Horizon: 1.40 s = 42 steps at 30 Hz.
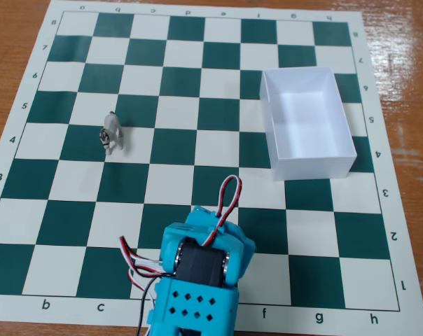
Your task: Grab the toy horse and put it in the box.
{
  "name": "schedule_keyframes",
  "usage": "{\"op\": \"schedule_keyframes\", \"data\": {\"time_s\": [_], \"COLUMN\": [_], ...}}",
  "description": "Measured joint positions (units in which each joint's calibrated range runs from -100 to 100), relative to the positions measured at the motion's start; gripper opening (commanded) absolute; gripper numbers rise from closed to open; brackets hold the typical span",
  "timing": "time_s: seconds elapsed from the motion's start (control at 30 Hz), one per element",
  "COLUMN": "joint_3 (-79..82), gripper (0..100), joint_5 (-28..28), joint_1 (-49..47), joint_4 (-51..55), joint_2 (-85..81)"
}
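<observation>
1. toy horse [111, 132] stands upright on the chessboard mat [197, 21], left side of the fixed view, straddling the line between a green and a white square in rows 4–5. nothing touches it; open board all round, so approach looks free from any side.
2. white box [337, 167] sits open-top on the right half of the mat, well apart from the horse, nothing inside it. low walls, so a drop from above should do.
3. my arm [197, 280] sits low at the bottom edge, cyan housing and red-white-black wires showing. my fingers are hidden under the body: i cannot tell whether they are spread or closed, and they hold nothing i can see.
4. judgement: grab not yet begun; i am well apart from the horse. thin legs, small body — likely to tip if nudged off-centre.
</observation>
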Motion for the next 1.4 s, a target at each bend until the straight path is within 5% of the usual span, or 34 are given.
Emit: {"op": "schedule_keyframes", "data": {"time_s": [0.83,1.1,1.4], "joint_3": [-43.06,-52.31,-59.02], "gripper": [3,30,35], "joint_5": [-1.25,-1.09,-0.83], "joint_1": [-22.63,-27.48,-27.63], "joint_4": [-26.27,-34.5,-42.38], "joint_2": [61.79,74.89,88.17]}}
